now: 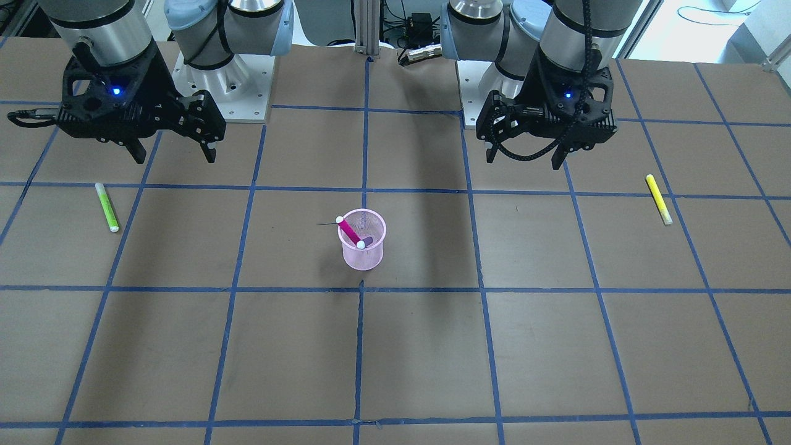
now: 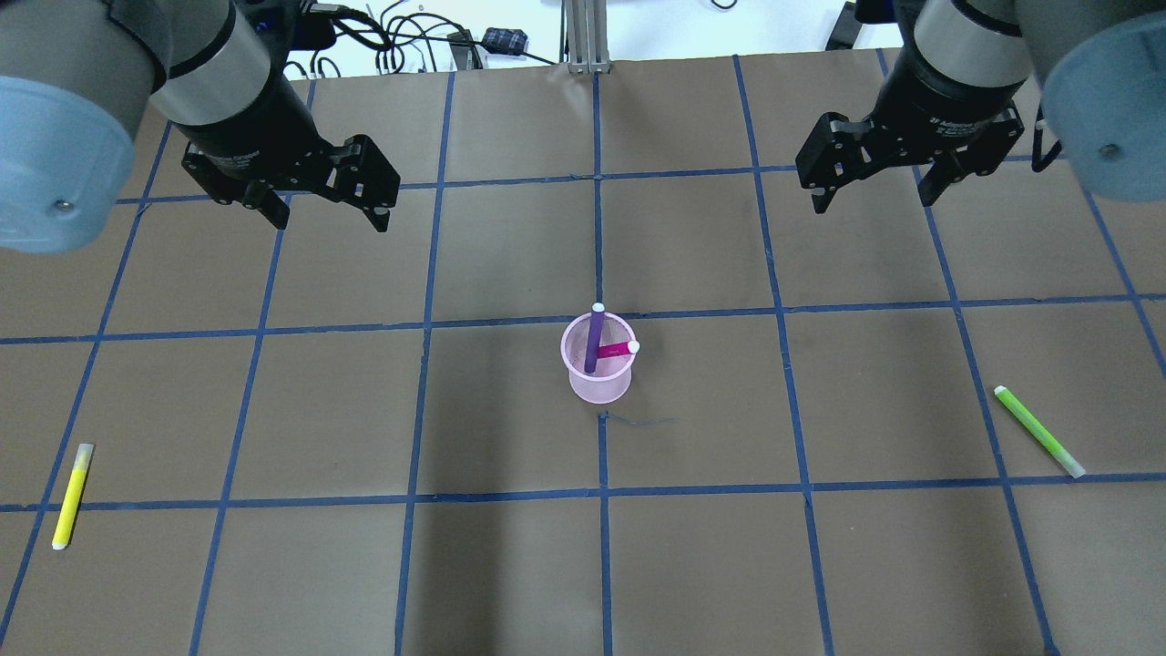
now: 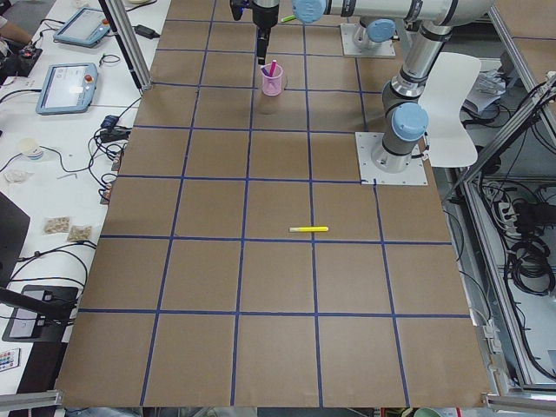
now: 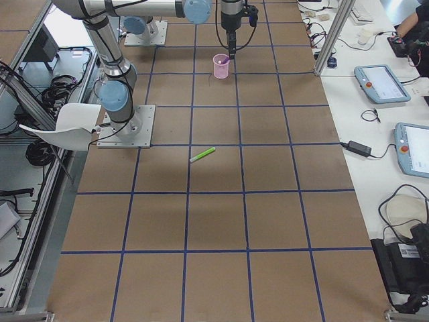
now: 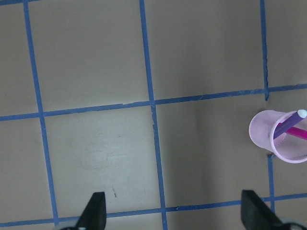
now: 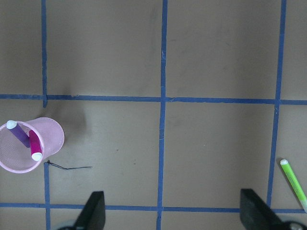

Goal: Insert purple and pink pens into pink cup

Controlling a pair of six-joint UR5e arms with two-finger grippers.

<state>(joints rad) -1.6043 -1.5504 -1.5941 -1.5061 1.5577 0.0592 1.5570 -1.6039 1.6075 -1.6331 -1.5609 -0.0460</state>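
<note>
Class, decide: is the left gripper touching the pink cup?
Apart. In the overhead view the left gripper sits far from the pink cup, with table showing between them.

Light falls evenly from above on my table [image 2: 273, 565], bright, without glare. In the front-facing view 1 soft dark band runs down the middle, and the pink cup [image 1: 363, 259] throws a faint shadow toward frame left. My 2 wrist views look slightly soft; the overhead's top edge is blown white.

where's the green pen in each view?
Front-facing: green pen far left.
Overhead: right side.
Exterior left: tiny, top centre.
Exterior right: centre.
Left wrist: not in it.
Right wrist: lower right edge.
Landmark: cup, in every view.
</note>
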